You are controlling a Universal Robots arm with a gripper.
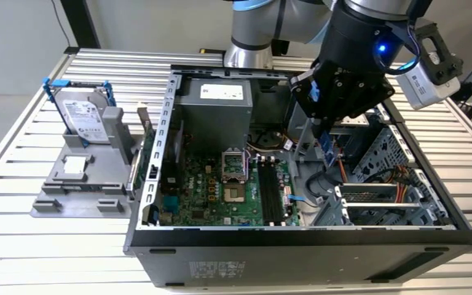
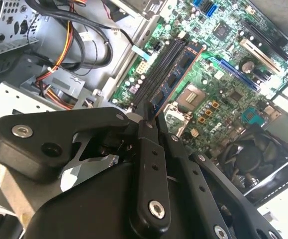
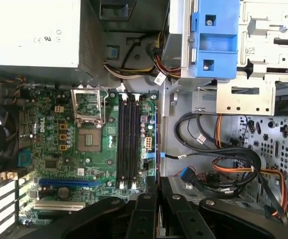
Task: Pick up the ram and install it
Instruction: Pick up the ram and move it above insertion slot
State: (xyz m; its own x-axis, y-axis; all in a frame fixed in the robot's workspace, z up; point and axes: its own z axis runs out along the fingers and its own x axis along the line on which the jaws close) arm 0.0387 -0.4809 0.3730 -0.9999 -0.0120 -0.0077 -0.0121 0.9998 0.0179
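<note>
**Exterior view.** Open computer case (image 1: 302, 246) of grey steel lies on a slatted metal surface (image 1: 23, 264). Black gripper (image 1: 328, 131) hangs over the case's open side, clamped on the ram (image 1: 328, 150). The ram shows below it as a narrow blue strip, clear of the board. Black memory slots (image 1: 270, 190) sit near the edge of the green motherboard (image 1: 195, 190) that faces the perforated drive cage (image 1: 400, 153). They are lower than the stick and toward the exterior view's left of it. Silver hard drive (image 1: 83, 117) in a blue frame stands well apart, near the surface's edge at the exterior view's left.

**Second wrist view.** Fingers (image 2: 150, 144) pinch the ram (image 2: 178, 74), at about mid-length by judgement. Its flat face shows a row of dark chips and a coppery contact edge. Long axis runs parallel to the slots (image 2: 156, 74), which look empty. The stick overlaps the strip between the slots and the processor socket (image 2: 189, 97).

**First wrist view.** Ram (image 3: 156, 149) is edge-on, a thin blue line leading from the gripper (image 3: 156, 185). It is parallel to the slots (image 3: 129, 142), just beside them on the cable bundle (image 3: 223, 159) side. The wrist views disagree on side, so the sideways offset cannot be told. Judged: above the slot bank, aligned lengthwise, not seated.
</note>
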